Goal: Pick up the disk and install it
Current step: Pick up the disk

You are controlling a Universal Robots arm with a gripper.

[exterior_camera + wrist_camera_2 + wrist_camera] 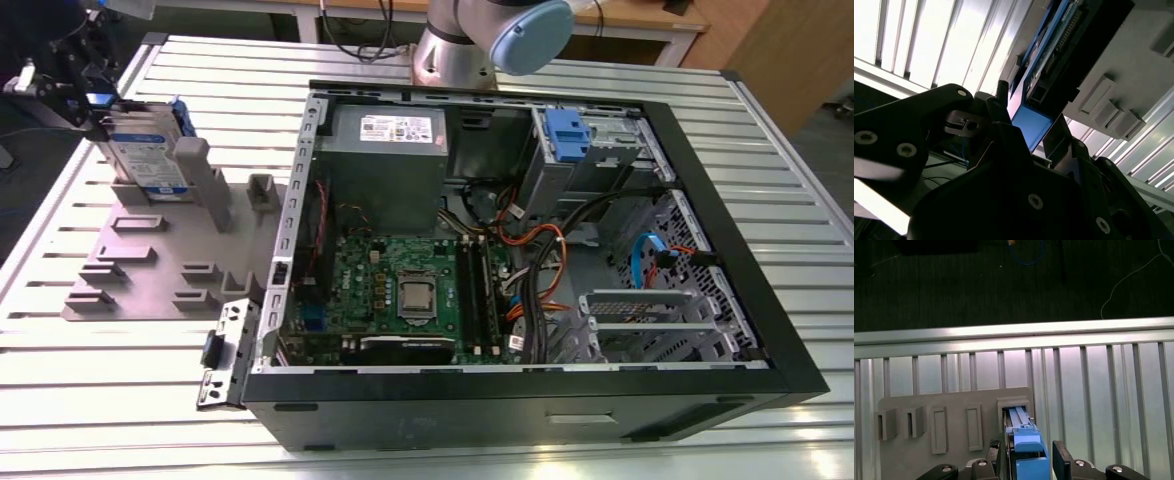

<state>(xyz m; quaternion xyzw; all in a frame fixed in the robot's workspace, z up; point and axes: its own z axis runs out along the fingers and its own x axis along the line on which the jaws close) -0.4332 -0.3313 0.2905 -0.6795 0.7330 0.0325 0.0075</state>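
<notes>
The disk [147, 152] stands on edge in a slot of the grey holder block [160, 265], at the exterior view's far left. It is a silver drive with a white-and-blue label in a blue carrier. My gripper [96, 104] is at the disk's upper end. In the first wrist view the disk's blue end [1026, 447] lies between my fingers, and the gripper [1029, 454] is open, with a thin gap beside one dark finger [1061, 456]. The second wrist view shows the same blue end [1030, 125] framed by the gripper [1029, 119].
An open computer case [787, 330] lies on the slatted metal table [120, 400], to the exterior view's right of the holder. It has a motherboard [400, 290], cables and a blue-latched drive bay [567, 135]. The arm's base [461, 45] stands behind the case.
</notes>
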